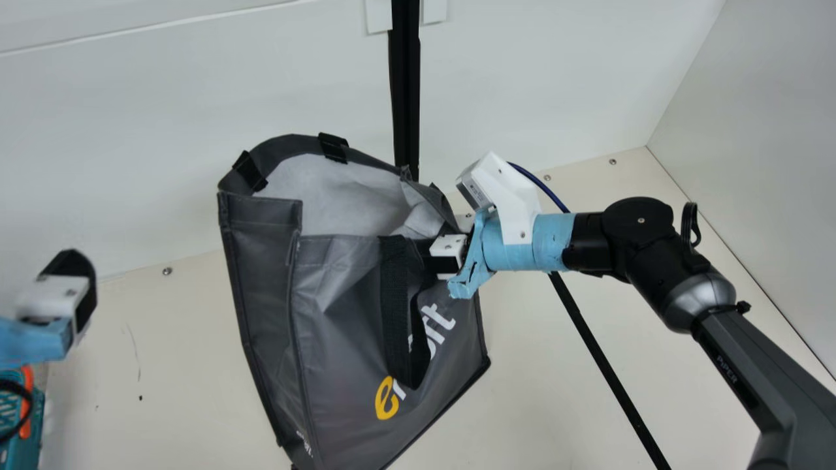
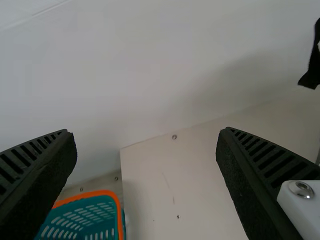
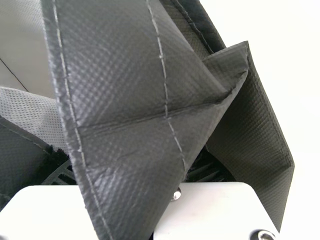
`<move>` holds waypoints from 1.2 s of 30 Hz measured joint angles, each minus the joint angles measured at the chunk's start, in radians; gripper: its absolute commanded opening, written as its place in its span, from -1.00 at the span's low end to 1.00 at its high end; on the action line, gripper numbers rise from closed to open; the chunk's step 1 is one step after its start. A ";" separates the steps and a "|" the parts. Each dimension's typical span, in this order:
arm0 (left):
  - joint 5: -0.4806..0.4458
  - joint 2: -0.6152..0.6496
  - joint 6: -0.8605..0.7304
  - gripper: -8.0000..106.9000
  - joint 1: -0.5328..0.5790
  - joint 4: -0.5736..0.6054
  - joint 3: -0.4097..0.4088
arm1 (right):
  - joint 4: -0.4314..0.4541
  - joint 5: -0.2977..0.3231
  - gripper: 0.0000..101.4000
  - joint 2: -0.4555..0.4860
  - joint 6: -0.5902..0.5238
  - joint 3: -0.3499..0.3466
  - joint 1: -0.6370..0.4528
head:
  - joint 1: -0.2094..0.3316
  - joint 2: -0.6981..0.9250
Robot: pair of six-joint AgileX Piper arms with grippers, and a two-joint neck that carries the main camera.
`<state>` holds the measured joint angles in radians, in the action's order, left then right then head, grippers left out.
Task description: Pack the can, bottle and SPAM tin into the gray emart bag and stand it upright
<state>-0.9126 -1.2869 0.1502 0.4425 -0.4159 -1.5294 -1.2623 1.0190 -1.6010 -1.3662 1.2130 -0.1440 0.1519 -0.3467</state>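
Observation:
The gray emart bag (image 1: pixel 346 313) hangs tilted in the middle of the main view. Its mouth faces up and back, showing pale lining, and a black handle droops over the printed front. At the mouth's right corner is my right gripper (image 1: pixel 436 256), closed on the fabric. In the right wrist view, folded cloth of the bag (image 3: pixel 125 100) passes between and over the fingers of the right gripper (image 3: pixel 135 172). My left gripper (image 1: pixel 73 290) is at the main view's left edge, apart from the bag. The left wrist view shows the left gripper (image 2: pixel 146 137) open, holding nothing.
A teal basket with an orange rim (image 1: pixel 26 405) stands at the lower left, below my left gripper; the basket (image 2: pixel 85 220) appears in the left wrist view too. White walls rise behind and to the right. A black post (image 1: pixel 406 91) stands behind the bag.

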 measured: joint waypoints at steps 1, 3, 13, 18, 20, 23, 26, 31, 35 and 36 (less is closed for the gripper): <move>-0.003 0.014 0.006 0.71 -0.007 -0.002 0.022 | 0.000 0.000 -1.00 0.000 0.000 0.000 0.000 | 0.000 -0.002; -0.003 0.040 0.015 0.71 -0.019 -0.005 0.060 | 0.000 0.000 -1.00 0.000 0.000 0.000 0.000 | 0.000 0.000; -0.026 0.165 0.053 0.71 -0.084 -0.009 0.244 | 0.000 0.000 -1.00 0.000 0.000 0.000 0.000 | 0.000 -0.002; -0.049 0.218 0.070 0.71 -0.110 -0.012 0.322 | 0.000 0.000 -1.00 0.000 0.000 0.000 0.000 | 0.000 -0.002; -0.057 0.226 0.072 0.71 -0.112 -0.012 0.341 | 0.000 0.000 -1.00 0.000 0.000 0.000 0.000 | 0.000 -0.002; -0.054 0.226 0.072 0.71 -0.112 -0.012 0.341 | 0.000 0.000 -1.00 0.000 0.000 0.000 0.000 | 0.000 -0.002; -0.054 0.226 0.072 0.71 -0.112 -0.012 0.341 | 0.000 0.000 -1.00 0.000 0.000 0.000 0.000 | 0.000 0.000; -0.054 0.226 0.072 0.71 -0.112 -0.012 0.341 | 0.000 0.000 -1.00 0.000 0.000 0.000 0.000 | 0.000 0.000; -0.054 0.226 0.072 0.71 -0.112 -0.012 0.341 | 0.012 -0.001 -1.00 0.014 0.013 -0.007 0.002 | 0.000 0.000; -0.054 0.226 0.072 0.71 -0.112 -0.012 0.341 | 0.026 -0.001 -1.00 0.028 0.028 -0.007 0.001 | 0.000 -0.002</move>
<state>-0.9669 -1.0604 0.2218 0.3305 -0.4280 -1.1889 -1.2364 1.0179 -1.5732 -1.3386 1.2055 -0.1430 0.1519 -0.3482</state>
